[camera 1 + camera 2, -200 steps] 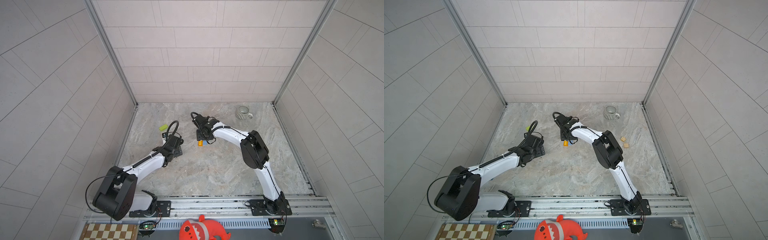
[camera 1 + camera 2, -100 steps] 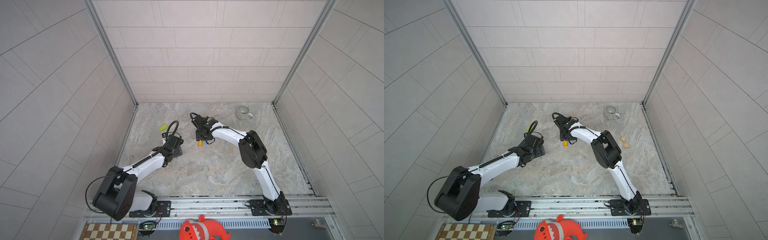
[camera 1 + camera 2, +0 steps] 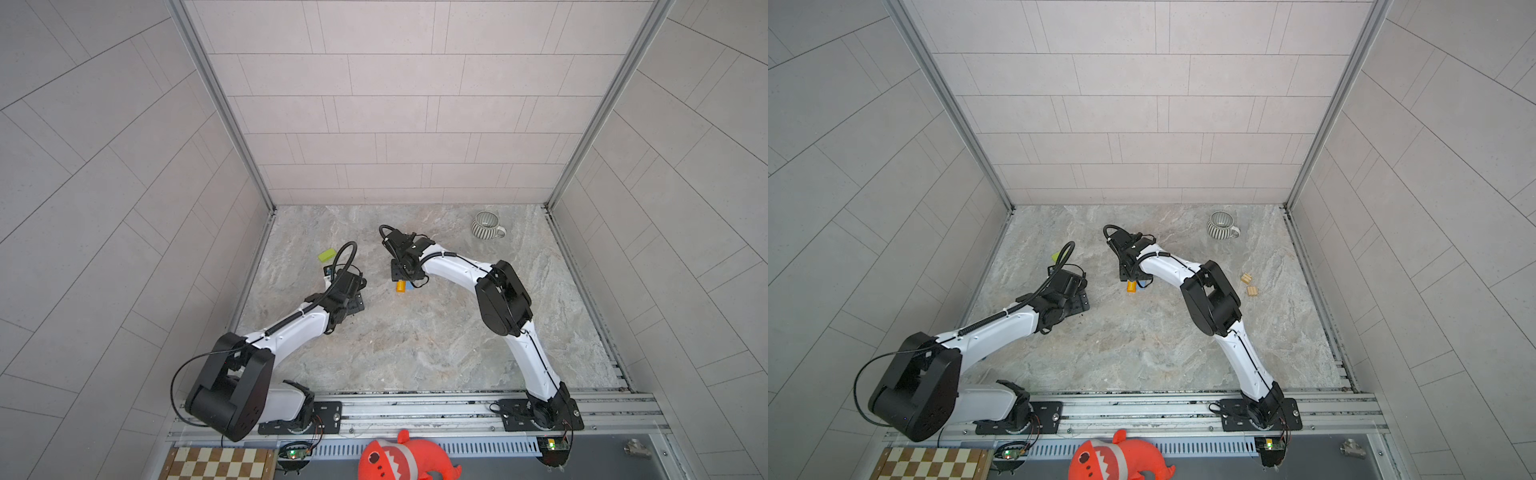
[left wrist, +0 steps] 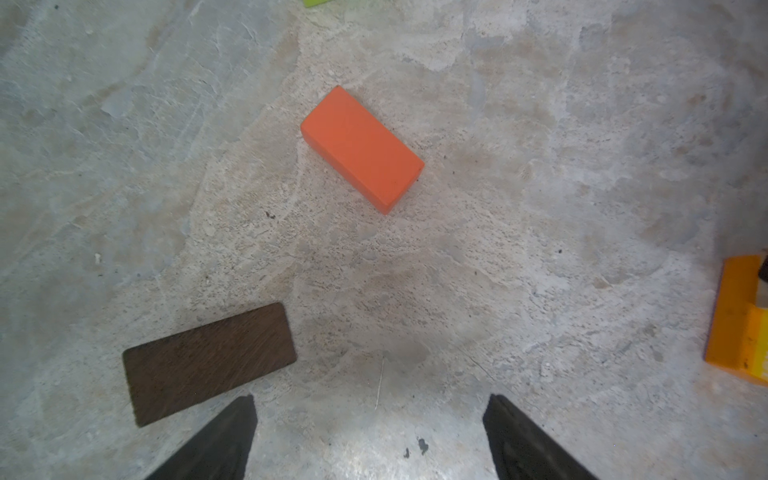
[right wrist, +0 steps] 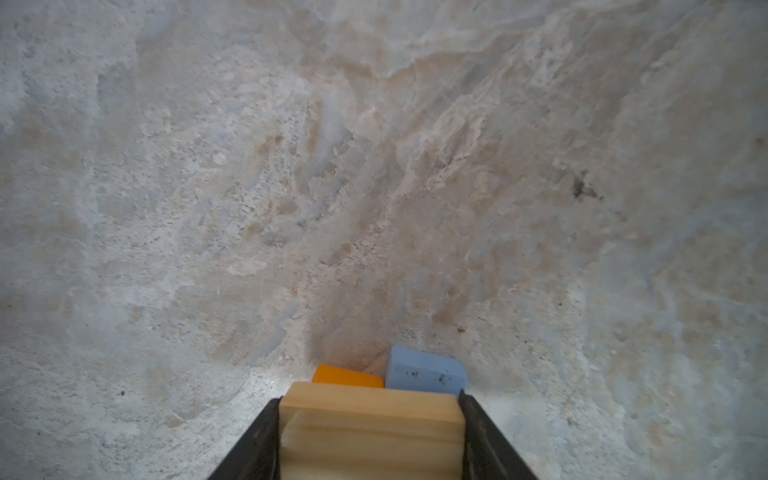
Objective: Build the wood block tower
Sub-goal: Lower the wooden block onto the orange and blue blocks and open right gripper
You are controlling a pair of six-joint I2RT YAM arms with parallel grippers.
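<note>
Toward the left edge of the table (image 3: 415, 353), in a top view, we find the green block (image 3: 327, 254) lying flat and alone, not yet needed. Just beside it the left gripper (image 4: 370, 436) hangs low with its fingers (image 4: 224, 440) spread wide and nothing between them; we judge it is placed to select the next piece. The left wrist view shows two candidates ahead of it, both lying flat: the dark brown block (image 4: 210, 363) near one fingertip and the orange block (image 4: 361, 149) farther out. The orange block's long axis runs oblique to the line joining the fingertips (a wrist turn would be needed before closing across its short sides).

Near the table's middle, the yellow block (image 5: 347, 376) and the blue block (image 5: 426, 372) stand side by side as the tower base. The right gripper (image 5: 370, 403) pinches the tan block (image 5: 370, 428) by its ends, long axis running finger to finger, above both. We judge this orientation lets it bridge the pair. Whether it already rests on them we cannot tell. Farther right lie the spare tan blocks (image 3: 1246, 277), and beyond them stands the striped mug (image 3: 486, 225).
</note>
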